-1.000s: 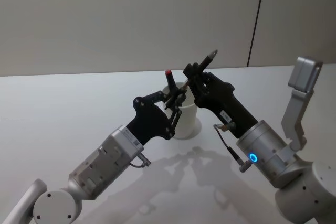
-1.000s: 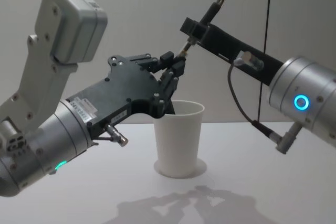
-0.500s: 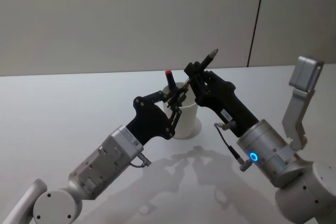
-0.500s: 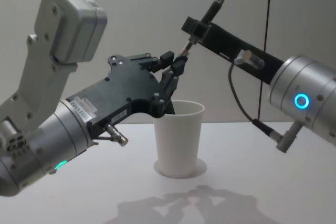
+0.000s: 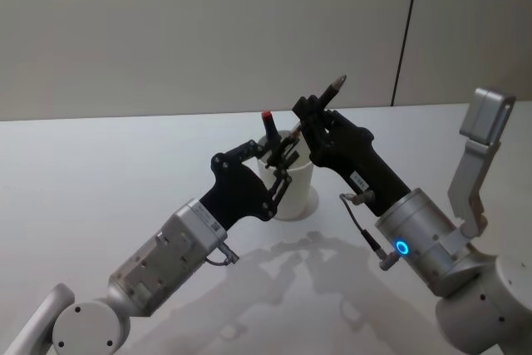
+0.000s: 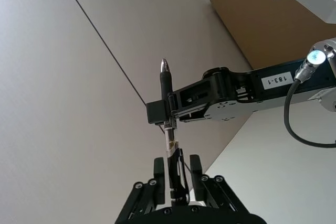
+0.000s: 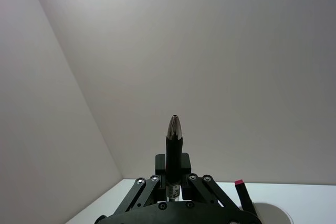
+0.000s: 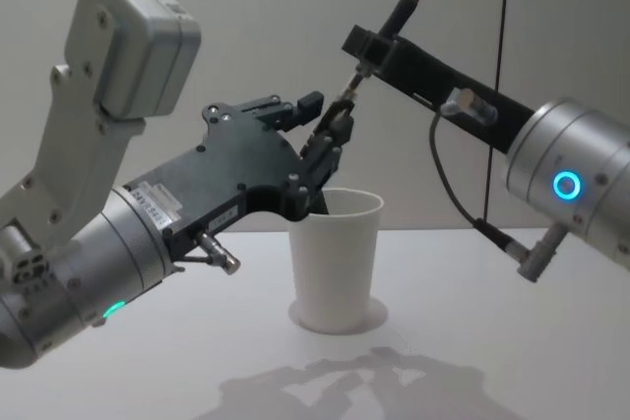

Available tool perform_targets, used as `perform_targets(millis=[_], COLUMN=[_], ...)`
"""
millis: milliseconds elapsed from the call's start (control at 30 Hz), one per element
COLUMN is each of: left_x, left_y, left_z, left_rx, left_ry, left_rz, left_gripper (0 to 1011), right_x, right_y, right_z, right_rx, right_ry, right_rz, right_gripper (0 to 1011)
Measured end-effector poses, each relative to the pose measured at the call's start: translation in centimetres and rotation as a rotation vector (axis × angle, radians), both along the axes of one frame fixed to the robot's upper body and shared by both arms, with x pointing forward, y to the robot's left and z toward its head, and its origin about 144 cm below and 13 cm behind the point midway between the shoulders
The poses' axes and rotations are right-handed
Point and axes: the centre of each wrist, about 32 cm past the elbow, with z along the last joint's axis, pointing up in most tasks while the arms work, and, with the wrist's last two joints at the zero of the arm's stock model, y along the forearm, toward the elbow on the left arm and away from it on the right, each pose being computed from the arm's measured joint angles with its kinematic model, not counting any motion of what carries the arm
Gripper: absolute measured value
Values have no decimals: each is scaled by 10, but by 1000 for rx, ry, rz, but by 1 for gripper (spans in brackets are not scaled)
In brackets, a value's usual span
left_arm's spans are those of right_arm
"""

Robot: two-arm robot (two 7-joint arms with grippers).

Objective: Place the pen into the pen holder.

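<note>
Plain grey walls back a smooth white table point(image 8: 148, 361) on which the pen holder point(image 8: 336, 258), a tapered white paper cup with a rolled rim, stands upright with a red-capped marker point(image 5: 268, 125) inside. Above its rim the right gripper point(image 8: 360, 58) clamps the slim black pen point(image 8: 392, 25), tilted with its metal tip up. The left gripper point(image 8: 320, 117), just over the rim, has spread its fingers since half a second ago and now holds nothing, the pen's lower end between them.

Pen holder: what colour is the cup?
Plain white, no pattern. The pen holder shows best in the chest view, standing on the table below both claws.
</note>
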Motion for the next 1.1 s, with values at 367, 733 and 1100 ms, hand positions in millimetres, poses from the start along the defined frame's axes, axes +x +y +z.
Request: perform_targets(millis=[367, 733, 1100], left_x=[0, 0, 0], left_y=[0, 0, 0], left_z=[0, 0, 0], left_rx=[0, 0, 0], left_ry=[1, 1, 1], left_rz=[0, 0, 0], left_gripper=[629, 940, 1004], right_x=[2, 3, 2], right_y=[1, 2, 4], right_z=[1, 1, 3], right_rx=[4, 5, -68], right_ry=[-6, -13, -50], right_rz=[1, -1, -74], right_gripper=[136, 136, 136])
